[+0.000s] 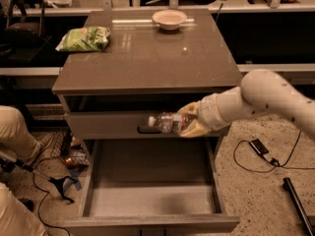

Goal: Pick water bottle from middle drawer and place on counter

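Surface [147,58]: glossy grey-brown top, carrying bag and bowl.
Drawer [150,181]: pulled out, pale floor showing.
Gripper [189,121]: reaching in from the right, above the drawer; jaws clamped on the bottle.
Bag [84,38]: green, back left.
Bottle [165,122]: held sideways, cap pointing left, below the surface edge.
Bowl [169,19]: back centre.

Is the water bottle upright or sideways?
Sideways: the gripper holds the water bottle horizontal, above the open middle drawer.
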Robot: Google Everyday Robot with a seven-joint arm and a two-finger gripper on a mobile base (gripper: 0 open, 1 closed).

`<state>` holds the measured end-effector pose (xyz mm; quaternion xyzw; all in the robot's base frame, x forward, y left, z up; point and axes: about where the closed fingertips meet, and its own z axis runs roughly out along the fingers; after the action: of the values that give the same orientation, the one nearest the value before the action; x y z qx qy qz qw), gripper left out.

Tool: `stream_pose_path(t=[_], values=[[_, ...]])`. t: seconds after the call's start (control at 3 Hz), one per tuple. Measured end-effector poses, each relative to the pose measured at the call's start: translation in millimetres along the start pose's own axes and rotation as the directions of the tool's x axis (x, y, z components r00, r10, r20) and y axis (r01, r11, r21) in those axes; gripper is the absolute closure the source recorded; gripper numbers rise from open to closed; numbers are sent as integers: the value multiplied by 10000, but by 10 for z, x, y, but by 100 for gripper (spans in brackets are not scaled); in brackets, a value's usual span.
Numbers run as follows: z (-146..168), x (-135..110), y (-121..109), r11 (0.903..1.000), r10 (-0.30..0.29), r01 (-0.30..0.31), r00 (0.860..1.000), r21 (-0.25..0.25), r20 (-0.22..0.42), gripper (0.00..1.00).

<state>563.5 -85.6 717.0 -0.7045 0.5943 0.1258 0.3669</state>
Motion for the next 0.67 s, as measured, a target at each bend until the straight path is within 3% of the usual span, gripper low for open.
stream_pose_path(t=[0.33, 0.67], values=[[-638, -246, -322, 9945, -804, 846, 9945, 625, -665, 100], [-750, -316, -392, 9921, -941, 997, 9927, 759, -749, 100]])
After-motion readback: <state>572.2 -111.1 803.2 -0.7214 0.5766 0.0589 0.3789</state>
